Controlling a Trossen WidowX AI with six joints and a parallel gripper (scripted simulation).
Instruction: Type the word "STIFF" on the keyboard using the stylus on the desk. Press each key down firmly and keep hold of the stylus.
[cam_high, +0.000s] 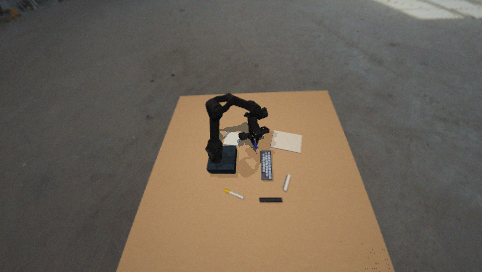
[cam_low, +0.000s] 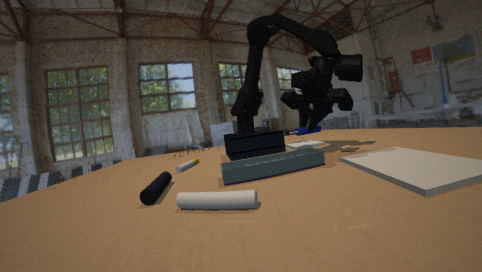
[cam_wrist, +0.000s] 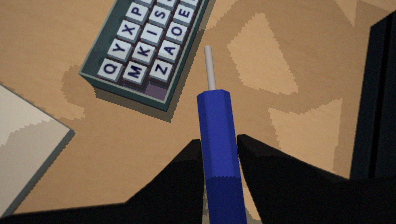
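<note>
My gripper (cam_wrist: 219, 145) (cam_high: 256, 142) (cam_low: 309, 129) is shut on the blue stylus (cam_wrist: 217, 132) (cam_high: 256, 146) (cam_low: 308, 130) and holds it above the desk. The stylus's thin grey tip points forward in the wrist view, to the right of the keyboard's near corner. The keyboard (cam_high: 266, 165) (cam_low: 273, 168) (cam_wrist: 168, 99) lies on the desk with its end near the stylus. In the wrist view its keys Q, M, Z, Y, K, A, X, I, O, P, S and E show. The T and F keys are not in view there.
The robot base (cam_high: 222, 161) (cam_low: 255, 144) (cam_wrist: 376, 100) stands beside the keyboard. A pale flat pad (cam_high: 287, 142) (cam_low: 420, 167) (cam_wrist: 25, 145) lies on its other side. A white cylinder (cam_high: 286, 182) (cam_low: 217, 200), a black cylinder (cam_high: 270, 200) (cam_low: 156, 188) and a yellow-ended white marker (cam_high: 235, 194) (cam_low: 187, 166) lie farther off.
</note>
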